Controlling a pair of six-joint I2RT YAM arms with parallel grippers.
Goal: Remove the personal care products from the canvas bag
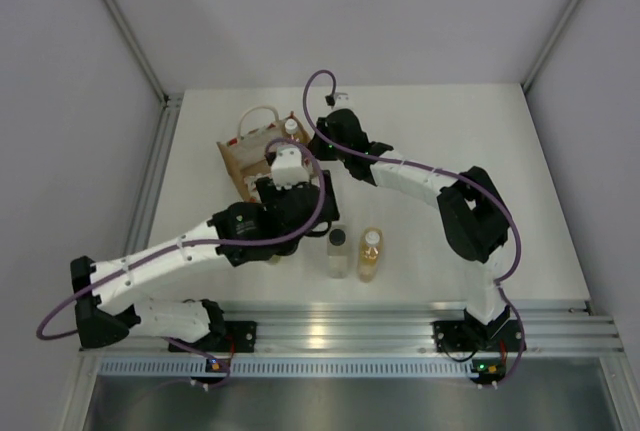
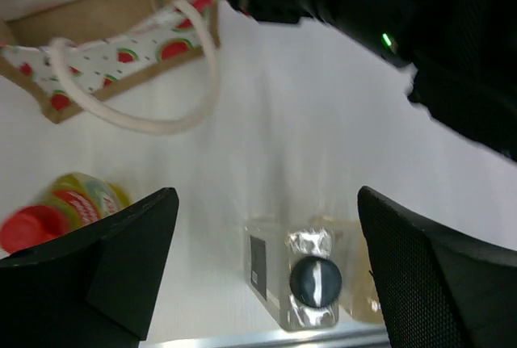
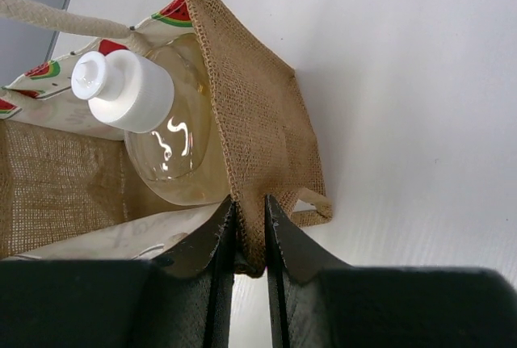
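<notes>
My right jaws are clenched on the side wall of the canvas bag (image 3: 258,122); one white-capped bottle (image 3: 129,90) stands inside it. My left jaws hang released, gripping nothing. Out on the counter (image 1: 450,131) are the dark-capped bottle (image 2: 313,281) and a second white-capped bottle (image 1: 370,254) (side by side), and the red-capped bottle (image 2: 28,227).

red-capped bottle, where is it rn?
Left wrist view, bottom-left: the red-capped bottle sits on the table beside a finger of the left tool, frame-left of the dark-capped bottle, canvas bag above it.
</notes>
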